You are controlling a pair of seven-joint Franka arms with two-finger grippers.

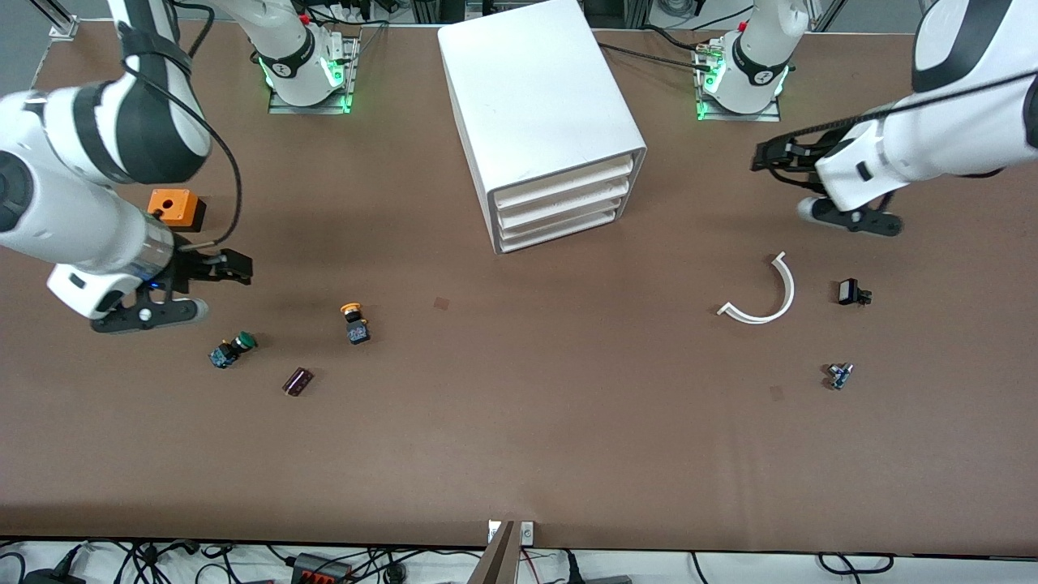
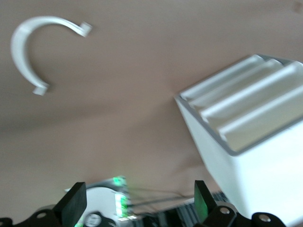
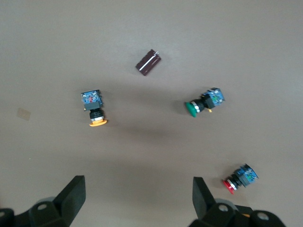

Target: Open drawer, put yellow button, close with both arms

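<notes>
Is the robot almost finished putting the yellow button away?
No, nothing is done yet. The drawer is shut, and the yellow button lies on the table. The right gripper hangs open near it; the left gripper hangs open beside the cabinet. Opening, placing and closing remain.

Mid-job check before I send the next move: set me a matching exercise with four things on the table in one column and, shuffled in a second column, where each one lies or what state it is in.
Things
1. yellow button
2. drawer
3. green-capped button
4. white curved piece

Places or states
A. shut, flush with the drawers under it
B. on the table toward the left arm's end
C. lying on its side beside the dark cylinder, under no gripper
D. on the table just nearer the front camera than the right gripper

Pairs: 1-C, 2-A, 3-D, 4-B
</notes>
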